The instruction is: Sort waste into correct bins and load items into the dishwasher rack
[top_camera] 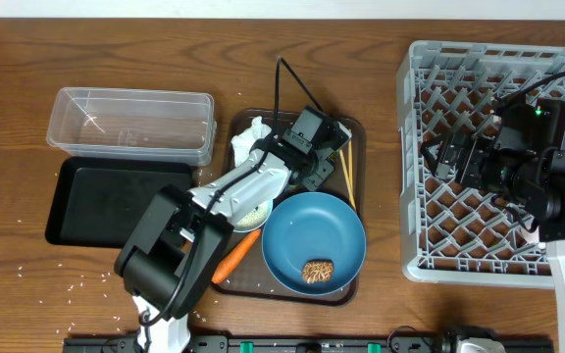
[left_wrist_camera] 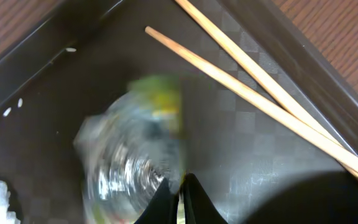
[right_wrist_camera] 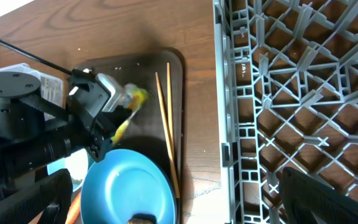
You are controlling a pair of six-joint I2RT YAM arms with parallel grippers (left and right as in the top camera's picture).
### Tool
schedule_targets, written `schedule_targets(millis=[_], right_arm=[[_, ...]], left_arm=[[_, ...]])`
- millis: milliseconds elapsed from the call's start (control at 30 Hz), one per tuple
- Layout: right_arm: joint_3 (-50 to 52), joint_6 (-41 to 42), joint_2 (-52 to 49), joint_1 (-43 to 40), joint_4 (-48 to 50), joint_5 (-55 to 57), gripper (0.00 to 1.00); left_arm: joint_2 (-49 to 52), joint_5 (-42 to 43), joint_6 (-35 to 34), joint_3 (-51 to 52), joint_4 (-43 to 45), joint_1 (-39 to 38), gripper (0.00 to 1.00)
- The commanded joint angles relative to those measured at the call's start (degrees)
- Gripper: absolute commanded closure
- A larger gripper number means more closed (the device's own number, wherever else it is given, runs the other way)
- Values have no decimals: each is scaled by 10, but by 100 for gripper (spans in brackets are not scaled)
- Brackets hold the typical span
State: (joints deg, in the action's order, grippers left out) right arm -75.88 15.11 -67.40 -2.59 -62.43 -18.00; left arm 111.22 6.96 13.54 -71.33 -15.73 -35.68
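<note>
My left gripper [left_wrist_camera: 180, 185] is shut on the small yellow-green wrapper [left_wrist_camera: 138, 149], which shows blurred over the brown serving tray [top_camera: 353, 132]. The right wrist view shows the wrapper [right_wrist_camera: 132, 99] hanging at the left gripper's tips. Two chopsticks [left_wrist_camera: 260, 102] lie along the tray's right side. The blue dish [top_camera: 307, 230] holds a brown food piece [top_camera: 318, 270]. Next to it lies the carrot [top_camera: 235, 257], and the tissue [top_camera: 250, 137] sits at the tray's back left. My right gripper [right_wrist_camera: 174, 176] hangs open and empty over the grey rack [top_camera: 430, 265].
The clear tub [top_camera: 130, 123] and the black tray [top_camera: 86, 211] sit left of the serving tray. Loose rice grains [top_camera: 77, 284] are scattered on the table at front left, and a few [left_wrist_camera: 70, 50] lie on the serving tray. My left arm partly covers a white bowl [top_camera: 255, 213].
</note>
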Motion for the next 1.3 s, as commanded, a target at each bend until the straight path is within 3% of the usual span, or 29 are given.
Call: schedule_targets(millis=[0,400,633,833,933,1033,1100,1167,1267], right_arm=[[-2,7,-2,7,-2,2,1],[-2,7,-2,7,-2,2,1],[-2,7,-2,7,-3,2,1],[-2,7,-2,7,0,2,1],[-2,7,-2,7,3,2,1],[-2,7,-2,7,2,2,1],[-2,7,-2,7,-2,2,1],[-2,7,-2,7,-4,2,1],[-2,7,-2,7,-4,2,1]], left_arm=[[-53,-1,-17,1,-7,2,94],[-191,-70,-55,1,-66,2,94],[-260,-165,-112,1,-117,6,94],[-313,-155,-134,1,-151,24,94],[-299,-85,-96,2,-137,23,94],[-252,-58,-76,4,-136,23,83],[-203,-58,-75,4,-124,23,53],[-163,-55,-68,4,-103,22,39],[-110,-4,-40,4,-63,20,30]])
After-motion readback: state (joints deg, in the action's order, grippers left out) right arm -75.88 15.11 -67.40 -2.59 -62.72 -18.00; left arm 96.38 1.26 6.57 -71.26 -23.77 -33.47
